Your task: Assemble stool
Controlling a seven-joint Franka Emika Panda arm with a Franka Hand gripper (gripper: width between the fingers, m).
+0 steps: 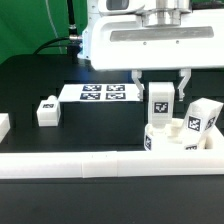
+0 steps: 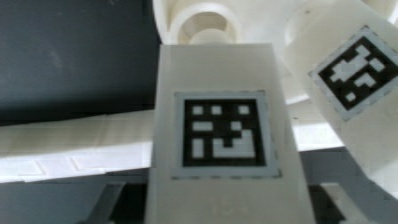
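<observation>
Our gripper [image 1: 160, 91] clamps an upright leg [image 1: 160, 105] just above the seat [image 1: 168, 140]. A second leg [image 1: 203, 120] sits on the seat, and a third leg [image 1: 47, 110] lies well apart from it.

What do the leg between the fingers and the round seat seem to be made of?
The leg: likely white plastic, matte; smooth even faces, with a printed tag. The seat: apparently the same matte white plastic; uniform colour, rounded moulded edges.

Seat [image 1: 160, 143] at ext. view's right, just behind rail [image 1: 90, 165]; upright leg [image 1: 160, 100] over it; loose leg [image 1: 46, 111] well left; marker board [image 1: 100, 93] behind.
</observation>
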